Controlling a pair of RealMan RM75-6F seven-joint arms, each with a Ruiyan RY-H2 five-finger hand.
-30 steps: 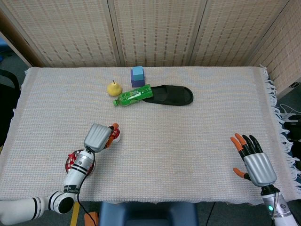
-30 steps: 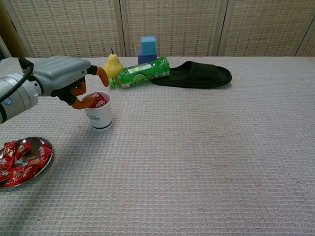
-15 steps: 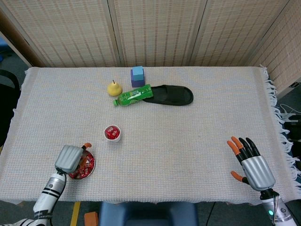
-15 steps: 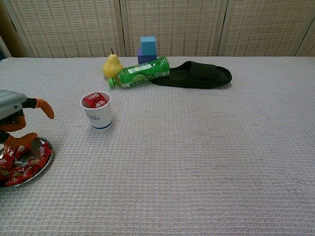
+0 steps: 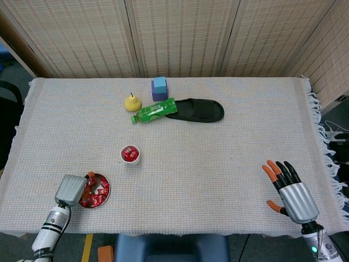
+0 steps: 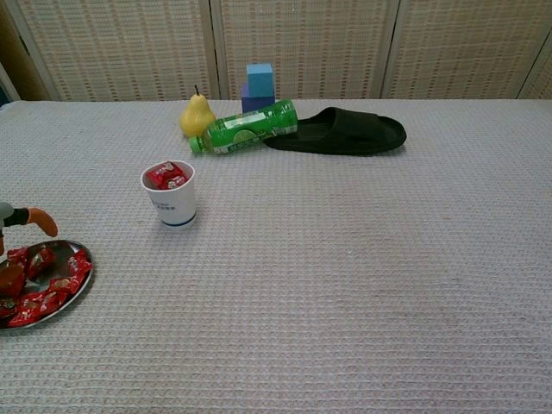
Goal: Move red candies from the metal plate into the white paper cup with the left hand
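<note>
A bench (image 5: 218,164) covered with a pale woven cloth stands in front of wicker-panelled screens. Near its front left corner sits a round metal plate (image 5: 105,195) heaped with red candies (image 6: 43,289), wrapped and lying loosely over one another. The left robot hand (image 5: 70,189) is at the plate's left edge, its grey back turned up toward the head camera; orange fingertips (image 6: 41,222) reach over the candies, one of them raised above the plate and another down among the wrappers. Whether it has a candy between its fingers cannot be told from either view.

Just behind and to the right of the plate stands a white paper cup (image 5: 130,154), upright, with red candies already showing inside it at the rim.

Further back on the bench lie a yellow pear (image 5: 132,102), a green bottle (image 5: 154,111) on its side, and a black slipper (image 5: 197,109) touching the bottle's end. A blue block (image 5: 159,88) stands behind the bottle, near the pear.

At the front right corner, well apart from everything else, the right robot hand (image 5: 290,188) hovers palm down with its fingers spread and nothing in them.
</note>
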